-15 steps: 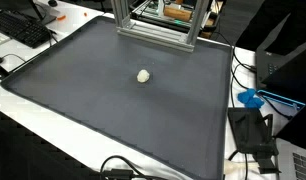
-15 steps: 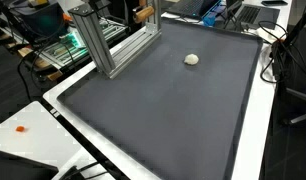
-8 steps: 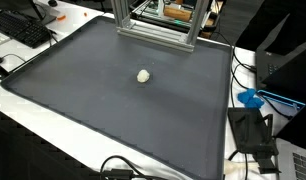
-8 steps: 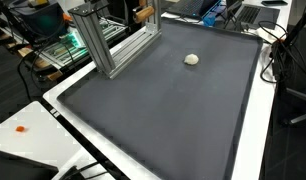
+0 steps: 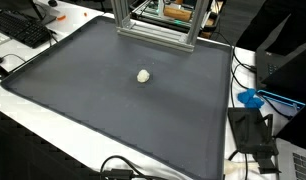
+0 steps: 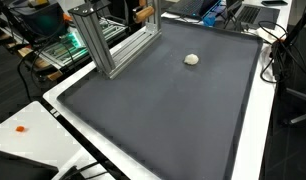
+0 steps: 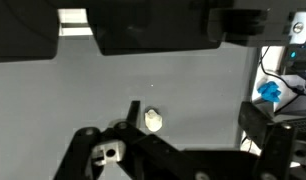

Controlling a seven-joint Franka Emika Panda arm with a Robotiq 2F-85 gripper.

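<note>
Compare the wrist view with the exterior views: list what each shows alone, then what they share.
Only the wrist view shows the gripper, a dark linkage along its lower edge; whether it is open is unclear. Only an exterior view shows the keyboard beyond the mat's corner. All views share the white ball, lying alone on the grey mat, and the blue object off the mat's side.

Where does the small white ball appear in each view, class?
In an exterior view: the white ball lies near the middle of the grey mat.
In an exterior view: white ball upper right, towards the mat's far end.
Wrist view: white ball lower middle.
Shared landmark: the grey mat.
</note>
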